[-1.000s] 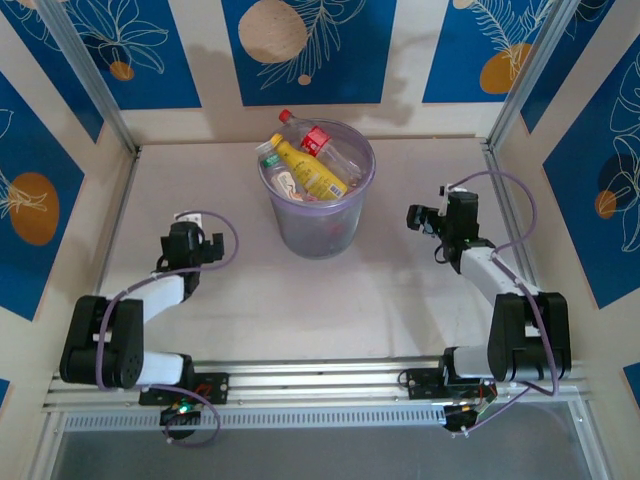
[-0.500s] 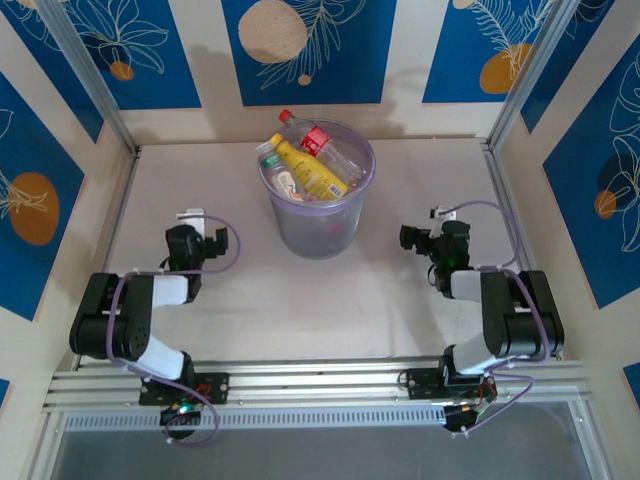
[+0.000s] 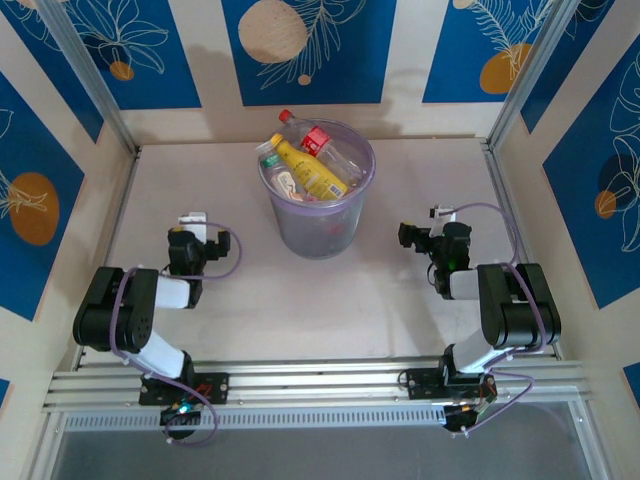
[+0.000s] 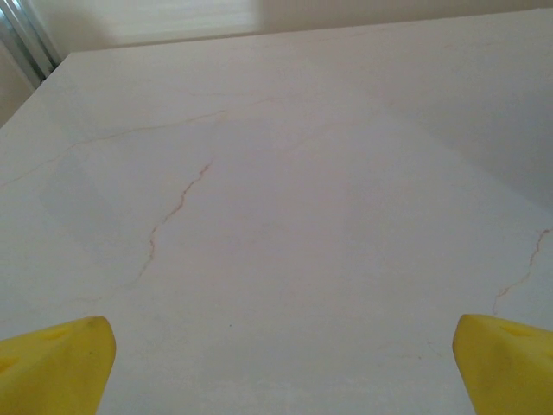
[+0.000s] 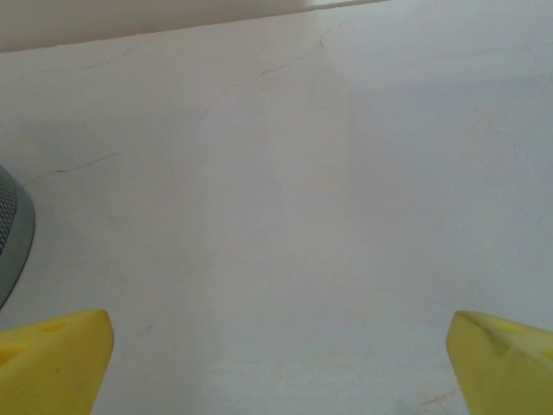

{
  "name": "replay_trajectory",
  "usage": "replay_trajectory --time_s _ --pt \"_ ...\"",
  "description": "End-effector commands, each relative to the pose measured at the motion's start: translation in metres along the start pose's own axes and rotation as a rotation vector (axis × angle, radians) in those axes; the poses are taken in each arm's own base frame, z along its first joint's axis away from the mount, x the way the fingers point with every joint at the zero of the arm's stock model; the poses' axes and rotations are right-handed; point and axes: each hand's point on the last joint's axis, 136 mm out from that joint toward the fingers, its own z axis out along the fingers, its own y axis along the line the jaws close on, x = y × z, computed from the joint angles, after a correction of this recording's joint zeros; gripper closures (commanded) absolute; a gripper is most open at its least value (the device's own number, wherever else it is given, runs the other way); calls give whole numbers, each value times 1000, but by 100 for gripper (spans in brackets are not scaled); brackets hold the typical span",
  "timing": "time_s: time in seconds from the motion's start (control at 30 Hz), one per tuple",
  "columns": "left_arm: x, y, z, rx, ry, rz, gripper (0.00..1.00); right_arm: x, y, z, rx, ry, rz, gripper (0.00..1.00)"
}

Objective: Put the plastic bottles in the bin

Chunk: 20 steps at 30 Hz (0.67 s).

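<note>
Left: your left claw point(image 3: 192, 222) hangs released and empty, yellow tips spread over the pale, faintly veined counter point(image 3: 300, 300). Centre: the bottles point(image 3: 312, 165), smooth plastic, one red-capped, one yellow, lie heaped in the round translucent bin point(image 3: 318, 238). Right: your right claw point(image 3: 410, 236) is likewise spread and empty. Park both arms well clear of the bin's thin wall.

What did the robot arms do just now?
Both arms moved only a little. The right gripper sank a bit; the left gripper slid slightly. Both stay open and empty. The bin and its bottles did not move.
</note>
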Motion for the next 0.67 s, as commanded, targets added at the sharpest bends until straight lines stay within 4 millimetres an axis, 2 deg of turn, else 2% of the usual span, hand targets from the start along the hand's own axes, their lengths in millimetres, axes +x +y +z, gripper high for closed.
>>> replay_trajectory --time_s 0.0,0.5,0.63 --pt "-8 -4 0 21 -34 9 0 -13 2 -1 -1 -49 -15 1" --pt "-7 -4 0 21 -33 9 0 -13 4 0 20 -46 -35 1" --pt "-8 -4 -1 23 -38 8 0 -14 -5 -2 61 -62 -2 1"
